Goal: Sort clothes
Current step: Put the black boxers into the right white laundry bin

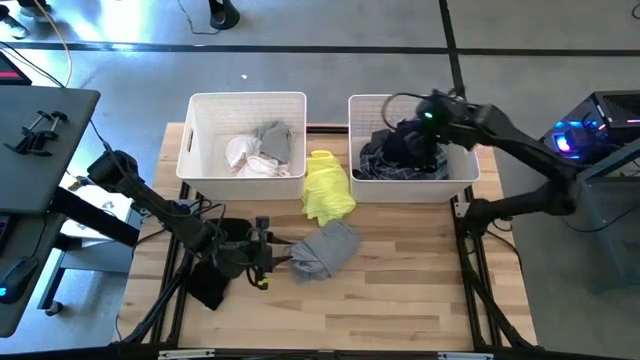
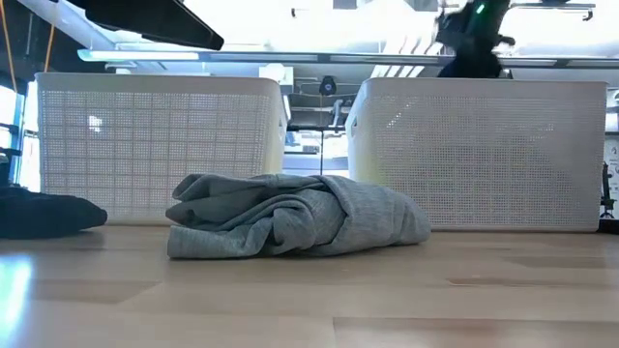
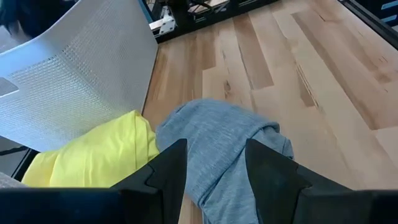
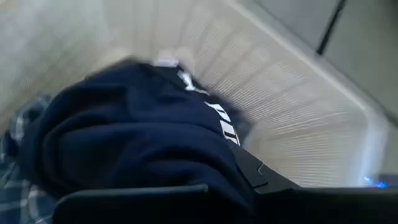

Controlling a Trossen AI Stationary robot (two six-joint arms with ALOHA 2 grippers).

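Note:
A grey garment (image 1: 327, 250) lies bunched on the table; it also shows in the low view (image 2: 290, 217). My left gripper (image 1: 264, 256) stands open just left of it, its fingers (image 3: 168, 171) well above the table. A yellow garment (image 1: 327, 186) lies between the two bins. My right gripper (image 1: 414, 134) hangs over the right bin (image 1: 410, 98), shut on a dark navy garment (image 4: 124, 137). A blue plaid garment (image 1: 400, 170) lies in that bin. My right gripper holds the dark navy garment from above, slanting down into the right bin. The cloth (image 4: 186, 174) bunches over the fingertips and hides the place of contact. The garment hangs in a lump below the fingers, above the plaid garment (image 4: 18, 180).
The left bin (image 1: 245, 98) holds white, pink and grey clothes. A black garment (image 1: 208, 285) lies at the table's left edge, behind my left arm. Both bins stand along the far edge. Bare wood shows to the right of the grey garment (image 1: 420, 280).

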